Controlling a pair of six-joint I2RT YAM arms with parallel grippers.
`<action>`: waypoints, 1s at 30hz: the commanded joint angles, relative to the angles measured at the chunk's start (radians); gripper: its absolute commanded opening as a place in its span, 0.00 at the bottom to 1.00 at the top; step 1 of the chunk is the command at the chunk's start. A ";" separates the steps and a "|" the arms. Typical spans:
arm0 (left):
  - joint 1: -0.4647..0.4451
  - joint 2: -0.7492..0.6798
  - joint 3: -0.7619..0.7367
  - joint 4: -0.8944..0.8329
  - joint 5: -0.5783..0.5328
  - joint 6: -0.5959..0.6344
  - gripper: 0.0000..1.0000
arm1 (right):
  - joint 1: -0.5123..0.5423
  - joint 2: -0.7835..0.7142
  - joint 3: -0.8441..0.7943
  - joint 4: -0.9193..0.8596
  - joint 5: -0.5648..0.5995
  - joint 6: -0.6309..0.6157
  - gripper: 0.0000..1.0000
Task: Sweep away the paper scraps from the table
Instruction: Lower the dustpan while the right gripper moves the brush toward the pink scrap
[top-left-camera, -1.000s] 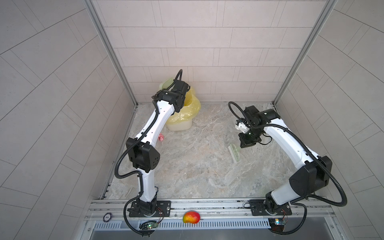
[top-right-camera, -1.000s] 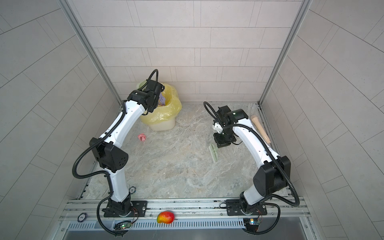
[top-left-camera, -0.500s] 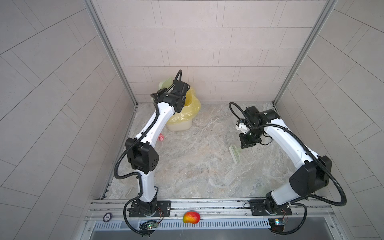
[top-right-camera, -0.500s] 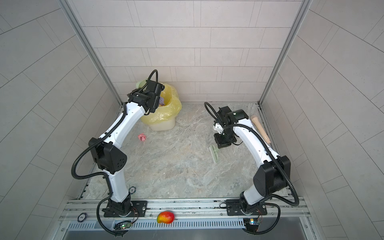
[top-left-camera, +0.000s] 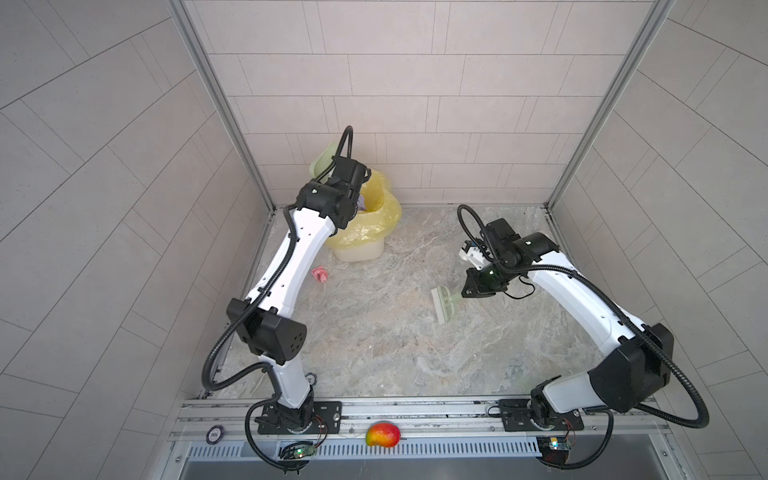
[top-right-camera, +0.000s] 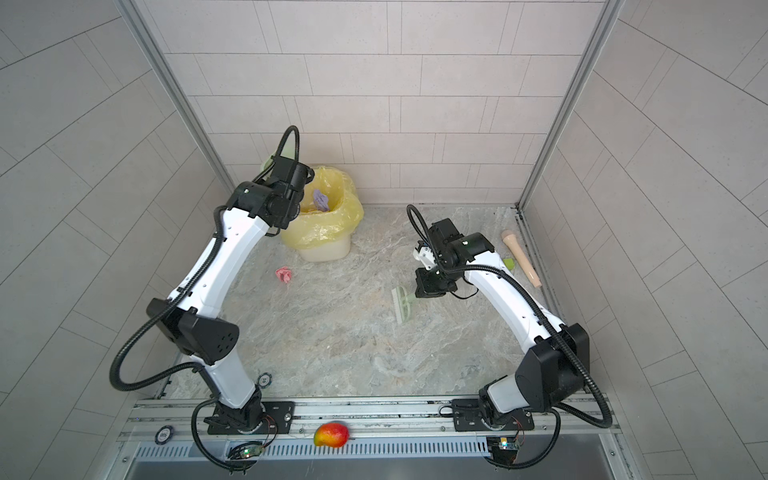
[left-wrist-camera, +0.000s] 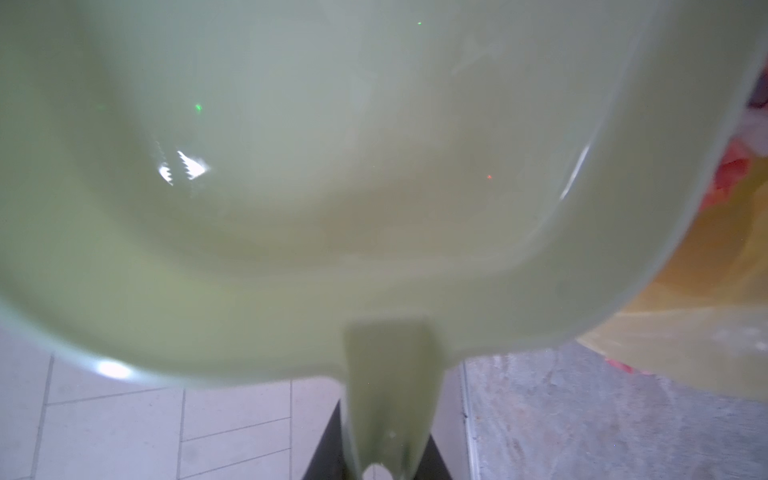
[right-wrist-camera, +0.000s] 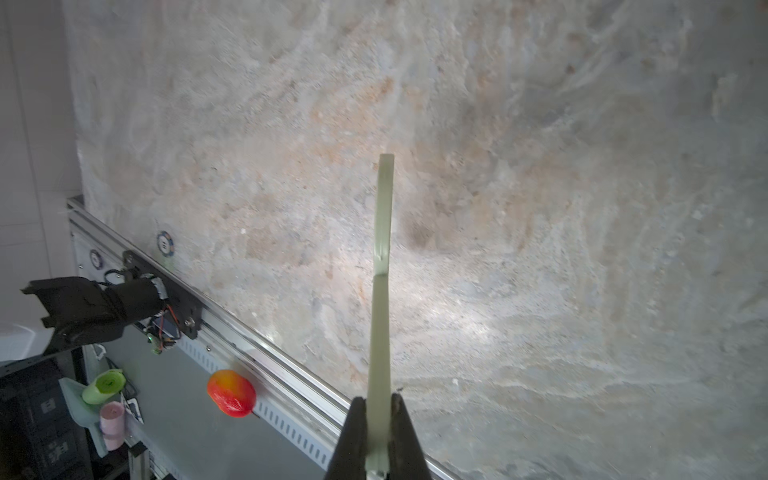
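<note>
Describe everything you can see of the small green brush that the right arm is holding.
The brush is pale green and looks like plastic. A short handle widens into a ribbed, fan-shaped head with a paler bristle strip along its far edge. The right pincer is shut on the handle, holding the brush low over the marble-patterned table. The right wrist camera sees it edge-on. Whether the bristles touch the surface cannot be told.

Desk (top-left-camera: 374, 353): flat, grey-beige marble pattern, metal rail along the near edge. You have one pink paper scrap (top-left-camera: 320, 275) loose on it, crumpled, at about 10 o'clock from desk centre, close to the left edge. A lavender scrap (top-right-camera: 321, 199) lies inside the yellow-lined bin (top-right-camera: 332, 224) at 11 o'clock. The left wrist view shows you red and pink wads (left-wrist-camera: 733, 174) against that liner, blurred.
</note>
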 joint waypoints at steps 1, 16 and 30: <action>0.030 -0.116 -0.096 -0.026 0.141 -0.171 0.00 | 0.067 -0.035 -0.019 0.179 -0.045 0.119 0.00; 0.338 -0.548 -0.723 0.178 0.558 -0.387 0.00 | 0.395 0.170 0.006 0.802 0.044 0.552 0.00; 0.398 -0.692 -0.910 0.231 0.668 -0.428 0.00 | 0.573 0.508 0.043 1.382 0.228 1.051 0.00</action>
